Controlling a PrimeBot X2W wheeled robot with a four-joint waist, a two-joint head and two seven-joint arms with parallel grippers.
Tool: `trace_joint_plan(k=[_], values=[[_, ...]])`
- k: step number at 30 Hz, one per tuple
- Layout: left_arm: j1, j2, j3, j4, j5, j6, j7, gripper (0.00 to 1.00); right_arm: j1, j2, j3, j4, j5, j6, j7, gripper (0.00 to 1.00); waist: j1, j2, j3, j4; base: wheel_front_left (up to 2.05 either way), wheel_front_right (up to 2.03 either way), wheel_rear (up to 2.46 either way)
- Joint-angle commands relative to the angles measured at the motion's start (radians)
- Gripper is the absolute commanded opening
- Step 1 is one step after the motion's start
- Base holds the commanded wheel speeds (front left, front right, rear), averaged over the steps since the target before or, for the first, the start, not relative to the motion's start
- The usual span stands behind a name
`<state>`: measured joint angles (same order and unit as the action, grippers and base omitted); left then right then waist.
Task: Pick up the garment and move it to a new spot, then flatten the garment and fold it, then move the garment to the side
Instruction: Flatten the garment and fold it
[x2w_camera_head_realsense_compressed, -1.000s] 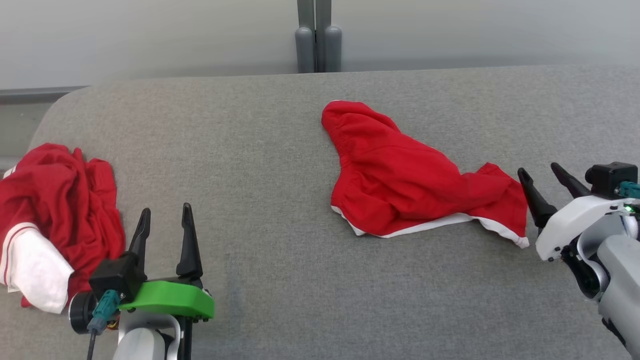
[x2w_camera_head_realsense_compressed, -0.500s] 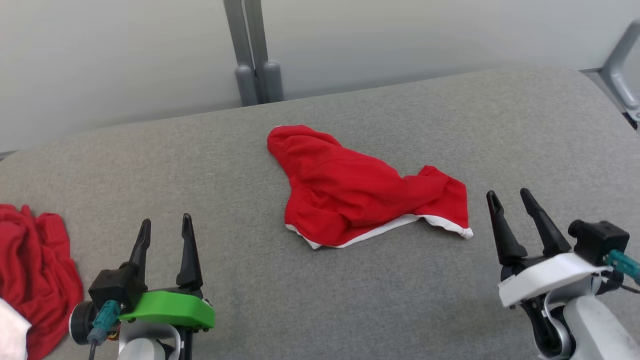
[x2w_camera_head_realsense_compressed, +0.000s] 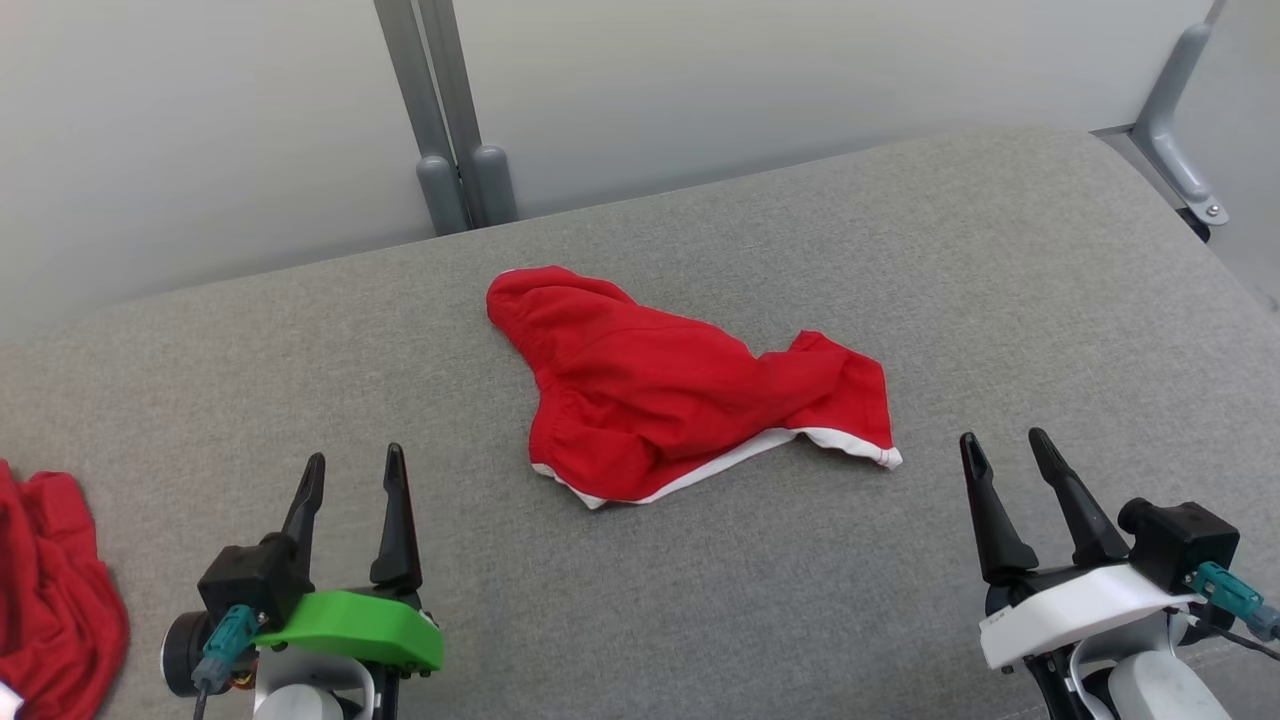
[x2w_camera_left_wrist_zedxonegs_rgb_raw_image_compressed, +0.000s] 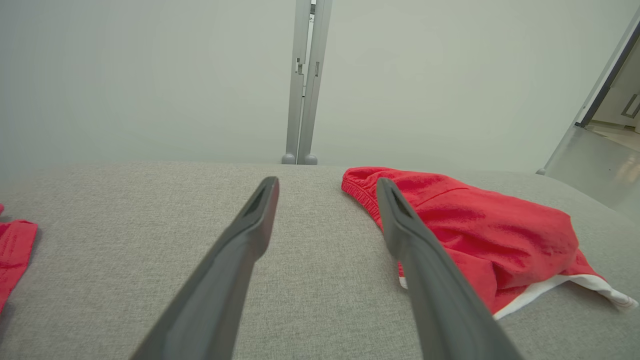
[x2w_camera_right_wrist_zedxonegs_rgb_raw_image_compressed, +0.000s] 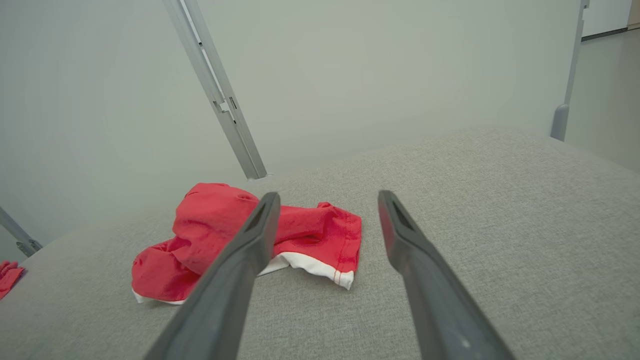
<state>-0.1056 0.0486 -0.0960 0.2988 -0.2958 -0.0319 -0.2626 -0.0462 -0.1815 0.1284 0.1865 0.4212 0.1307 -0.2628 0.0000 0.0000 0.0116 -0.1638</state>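
A grey cloth-covered desk (x2w_camera_head_realsense_compressed: 900, 250) is seen, with a crumpled red garment (x2w_camera_head_realsense_compressed: 660, 390) laid at its middle. A second red cloth (x2w_camera_head_realsense_compressed: 50, 590) is found far left of the garment. The left end effector (x2w_camera_head_realsense_compressed: 352, 458) and right end effector (x2w_camera_head_realsense_compressed: 1000, 438) are held released and empty, nearer than the garment, one on each side of it and neither touching it.

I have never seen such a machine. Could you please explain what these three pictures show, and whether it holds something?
It is a robot with two arms. One picture comes from a camera on its head, looking down: the left gripper is at lower left, the right gripper at lower right. Each has two long dark fingers, standing apart, and holds nothing. The other two pictures come from a camera on each wrist, looking along those fingers. On the grey padded surface lies a crumpled red garment with white trim, untouched. Another red cloth lies at the far left.
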Motion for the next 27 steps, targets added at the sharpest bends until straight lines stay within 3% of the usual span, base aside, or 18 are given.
trace_joint_plan(k=[1, 7, 13, 19, 27], values=[[-0.013, 0.003, -0.003, 0.004, -0.002, -0.004, -0.003, 1.0, -0.007, -0.006, -0.001, -0.005, -0.003, 0.0, -0.003, 1.0, 0.0, 0.0, 0.004, -0.006, 0.0, 0.0, 0.0], [-0.071, 0.02, -0.044, 0.078, 0.014, -0.038, 0.017, 1.0, -0.021, -0.014, 0.006, 0.005, 0.0, 0.0, -0.003, 1.0, 0.0, 0.0, 0.018, -0.025, 0.0, 0.0, 0.0], [-0.176, 0.059, -0.115, 0.222, -0.014, -0.084, 0.192, 1.0, -0.049, -0.024, 0.003, -0.007, 0.007, 0.0, -0.003, 1.0, 0.0, 0.0, 0.058, -0.056, 0.0, 0.0, 0.0], [-0.286, 0.108, -0.246, 0.318, -0.102, -0.099, 0.378, 1.0, -0.077, -0.027, 0.009, -0.007, 0.009, 0.0, -0.003, 1.0, 0.0, 0.0, 0.096, -0.099, 0.0, 0.0, 0.0], [-0.377, 0.22, -0.439, 0.331, -0.256, -0.099, 0.444, 1.0, -0.097, -0.019, 0.007, -0.005, 0.014, 0.0, -0.003, 1.0, 0.0, 0.0, 0.132, -0.149, 0.0, 0.0, 0.0]])
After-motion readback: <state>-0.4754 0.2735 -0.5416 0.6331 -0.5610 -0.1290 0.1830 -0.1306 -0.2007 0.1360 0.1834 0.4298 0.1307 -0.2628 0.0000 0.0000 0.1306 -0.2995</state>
